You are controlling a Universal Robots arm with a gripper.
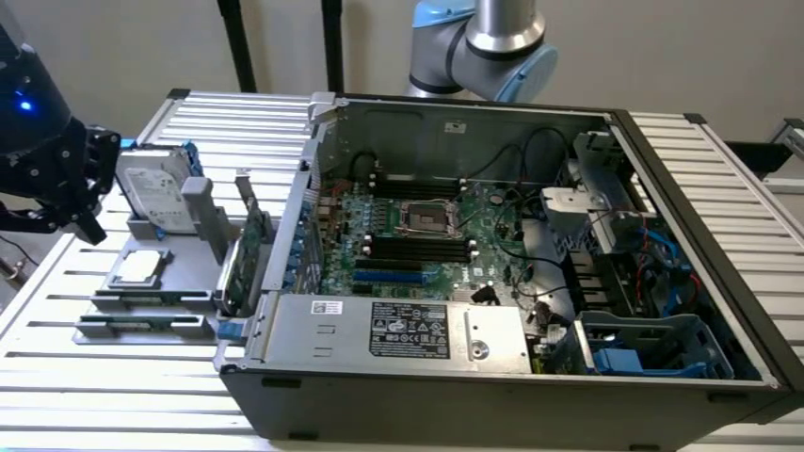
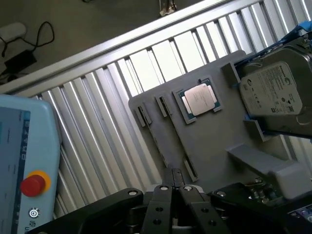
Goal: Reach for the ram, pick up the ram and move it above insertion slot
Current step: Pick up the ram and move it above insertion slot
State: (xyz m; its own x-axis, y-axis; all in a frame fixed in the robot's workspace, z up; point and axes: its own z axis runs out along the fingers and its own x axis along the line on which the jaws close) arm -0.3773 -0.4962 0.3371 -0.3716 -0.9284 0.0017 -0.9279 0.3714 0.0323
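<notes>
Gripper (image 2: 173, 184) claw pressed together, hovering by the gray tray's (image 2: 214, 146) edge farthest from the computer case (image 1: 503, 377). Green boards (image 1: 249, 252) stand on edge along the tray's case-side edge; cannot tell which is the ram.

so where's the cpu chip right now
The cpu chip lies flat on the grey fixture plate at the exterior view's left, outside the open computer case, just nearer the camera than the upright hard drive.
</notes>
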